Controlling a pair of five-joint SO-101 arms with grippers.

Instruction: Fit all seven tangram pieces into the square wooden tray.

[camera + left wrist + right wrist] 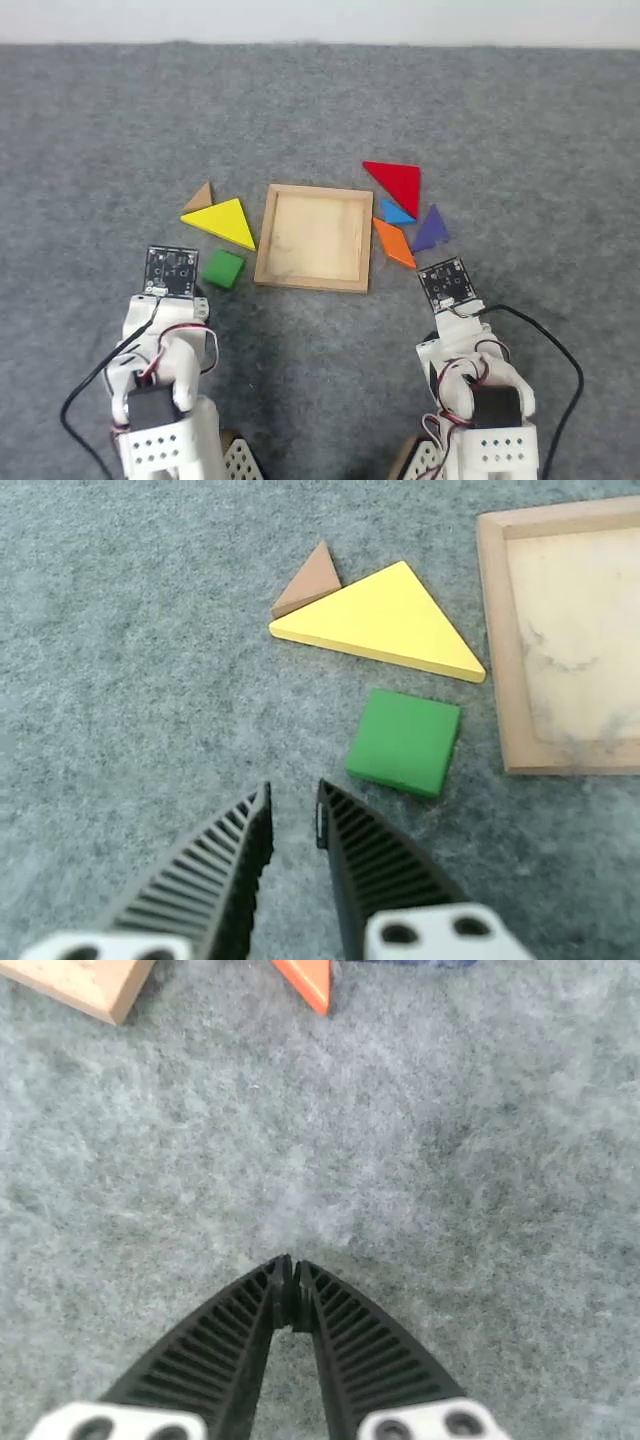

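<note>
Your left gripper [292, 798], fingers narrowly parted and empty, sat just short of the green square [403, 742] beside the wooden tray [492, 650], nearer than your pinched-shut right gripper [290, 1265].

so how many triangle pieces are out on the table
5. Left of the tray: a small brown triangle against a big yellow triangle. Right of it: a red triangle, a small blue triangle at its near side, and a purple triangle farthest right. None seems hidden.
</note>
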